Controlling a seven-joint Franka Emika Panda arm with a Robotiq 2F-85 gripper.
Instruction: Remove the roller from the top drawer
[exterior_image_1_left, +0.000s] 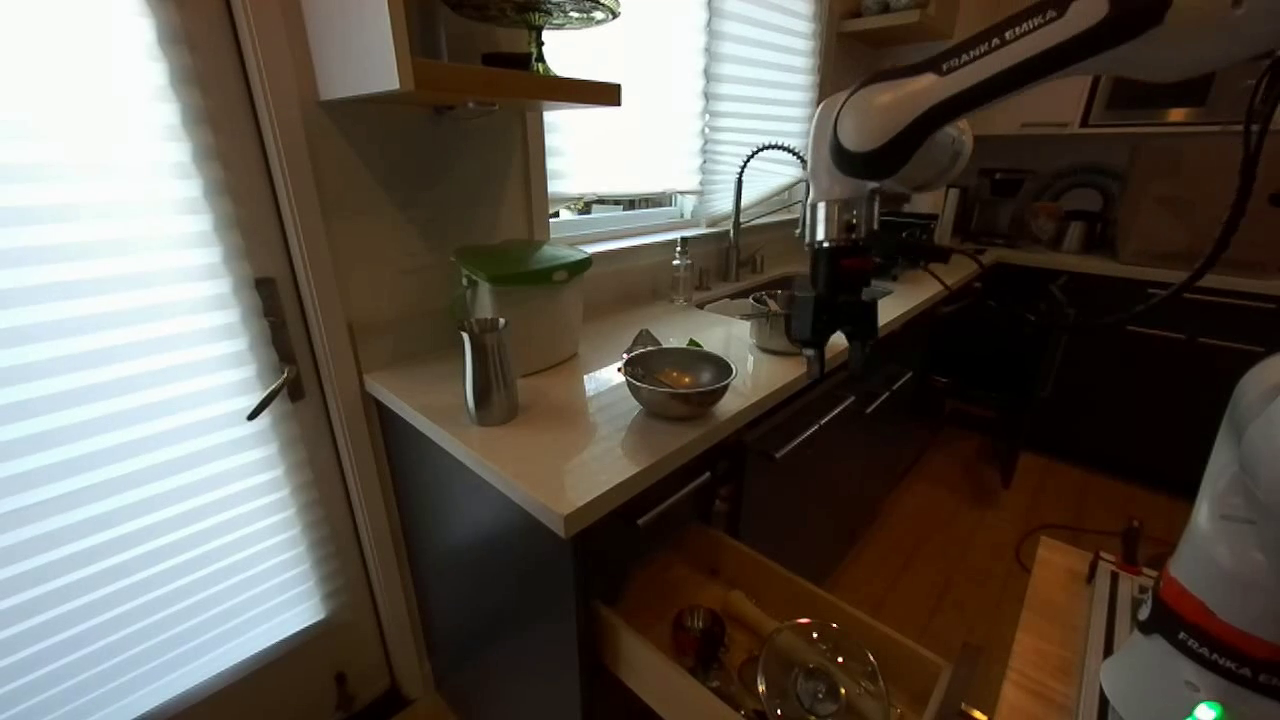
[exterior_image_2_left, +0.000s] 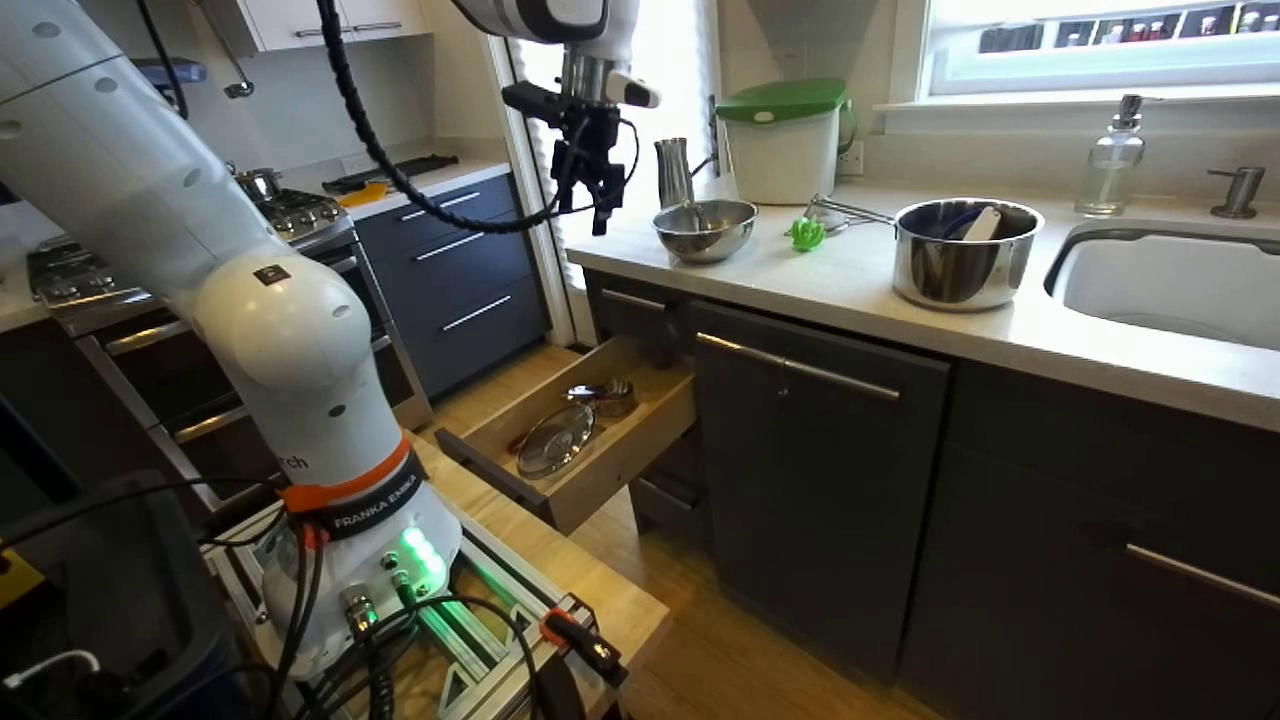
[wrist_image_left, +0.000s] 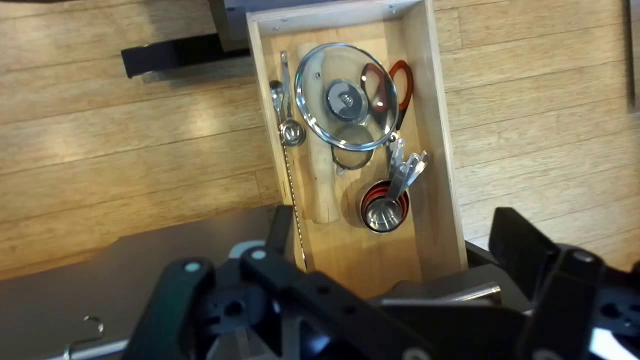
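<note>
The roller is a pale wooden rolling pin (wrist_image_left: 324, 175) lying lengthwise in the open top drawer (wrist_image_left: 444, 135). In the wrist view a glass lid (wrist_image_left: 347, 102) lies over its far half; its near end is uncovered. The roller also shows partly in an exterior view (exterior_image_1_left: 747, 610), behind the lid; elsewhere I cannot make it out. The drawer is pulled out below the counter in both exterior views (exterior_image_1_left: 830, 595) (exterior_image_2_left: 628, 468). My gripper (wrist_image_left: 395, 227) is open and empty, fingers wide apart. It hangs high above the drawer, around counter-top height or higher, in both exterior views (exterior_image_1_left: 840, 358) (exterior_image_2_left: 585, 205).
In the drawer, metal measuring cups (wrist_image_left: 384, 212) stand right of the roller, with red-handled scissors (wrist_image_left: 404, 82) and a strainer (wrist_image_left: 353, 159). Measuring spoons (wrist_image_left: 291, 131) lie left of it. A steel bowl (exterior_image_1_left: 678, 395) and a pot (exterior_image_2_left: 962, 260) stand on the counter (exterior_image_2_left: 850, 290).
</note>
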